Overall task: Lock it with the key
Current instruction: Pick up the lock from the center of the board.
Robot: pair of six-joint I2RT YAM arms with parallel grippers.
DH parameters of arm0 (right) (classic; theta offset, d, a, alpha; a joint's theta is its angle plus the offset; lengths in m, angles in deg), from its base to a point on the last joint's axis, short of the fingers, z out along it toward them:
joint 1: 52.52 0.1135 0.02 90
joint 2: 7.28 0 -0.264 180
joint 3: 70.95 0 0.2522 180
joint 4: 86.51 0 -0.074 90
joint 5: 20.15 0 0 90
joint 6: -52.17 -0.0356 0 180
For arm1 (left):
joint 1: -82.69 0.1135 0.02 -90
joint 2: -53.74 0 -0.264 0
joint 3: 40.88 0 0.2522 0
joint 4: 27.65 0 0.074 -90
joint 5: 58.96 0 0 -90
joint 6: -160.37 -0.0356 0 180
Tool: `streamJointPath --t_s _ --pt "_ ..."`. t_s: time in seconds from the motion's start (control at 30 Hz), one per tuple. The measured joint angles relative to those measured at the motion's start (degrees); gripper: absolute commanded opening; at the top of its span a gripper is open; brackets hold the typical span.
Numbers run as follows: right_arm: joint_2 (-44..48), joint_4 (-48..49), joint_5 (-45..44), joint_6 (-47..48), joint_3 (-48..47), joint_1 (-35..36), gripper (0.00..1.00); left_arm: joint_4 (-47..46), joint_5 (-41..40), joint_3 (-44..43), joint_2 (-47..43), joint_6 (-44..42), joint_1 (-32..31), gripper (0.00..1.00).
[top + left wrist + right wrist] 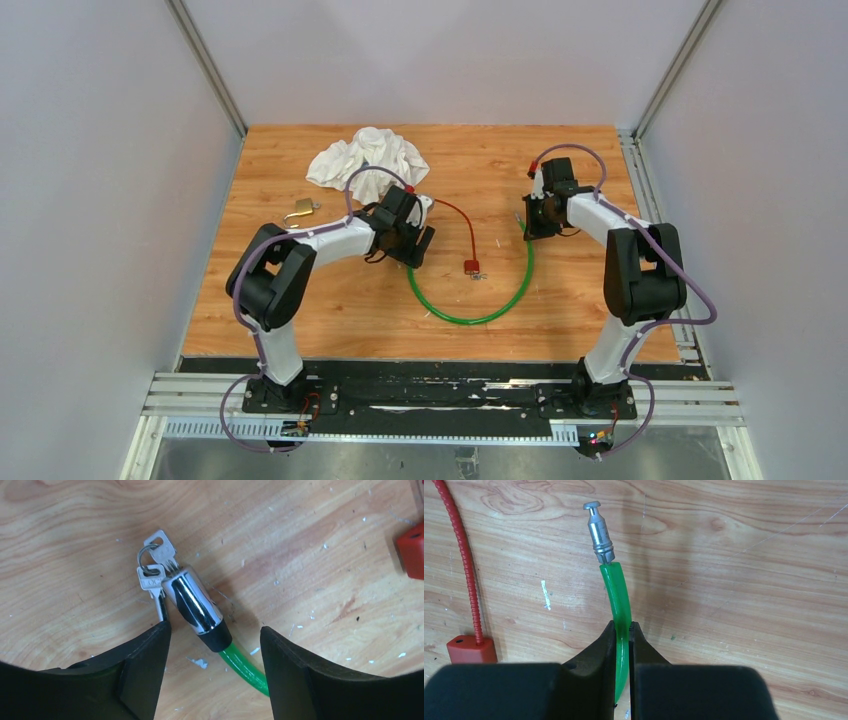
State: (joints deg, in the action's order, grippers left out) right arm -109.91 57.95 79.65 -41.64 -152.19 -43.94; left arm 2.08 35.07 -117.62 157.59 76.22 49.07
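Left end effector (215, 630), jaws apart, straddles lock barrel (192, 602) on tabletop (75, 530); key (162, 550) apparently seated in it. Right end effector (624, 627) clamps green cable (620, 595) behind its pin (599, 532). Pin not yet inserted; locking left.

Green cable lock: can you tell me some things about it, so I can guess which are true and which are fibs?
1. The right gripper pinches the green cable. True.
2. The metal pin sits inside the shiny lock barrel. False: the pin is bare, at the cable's other end from the barrel.
3. A key is stuck in the barrel. True.
4. The left gripper is shut tight on the barrel. False: its jaws stand open on either side of it.
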Motion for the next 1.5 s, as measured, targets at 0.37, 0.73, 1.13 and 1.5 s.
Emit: streamJointPath --t_s 0.37,0.73,1.13,1.5 --pt "1.4 1.0 0.9 0.6 0.6 0.1 0.01 -4.7 -1.0 0.3 1.2 2.4 0.2 0.49" --pt "2.7 1.0 2.9 2.6 0.6 0.7 0.01 -8.6 -0.6 1.9 0.9 3.4 0.2 0.08" --pt "9.1 1.0 20.1 8.3 0.6 1.9 0.01 -12.7 3.7 8.0 -4.8 1.0 0.2 0.0" --pt "7.4 1.1 24.6 9.4 0.5 14.7 0.01 -22.0 7.7 15.5 -10.7 -0.1 1.1 0.0"
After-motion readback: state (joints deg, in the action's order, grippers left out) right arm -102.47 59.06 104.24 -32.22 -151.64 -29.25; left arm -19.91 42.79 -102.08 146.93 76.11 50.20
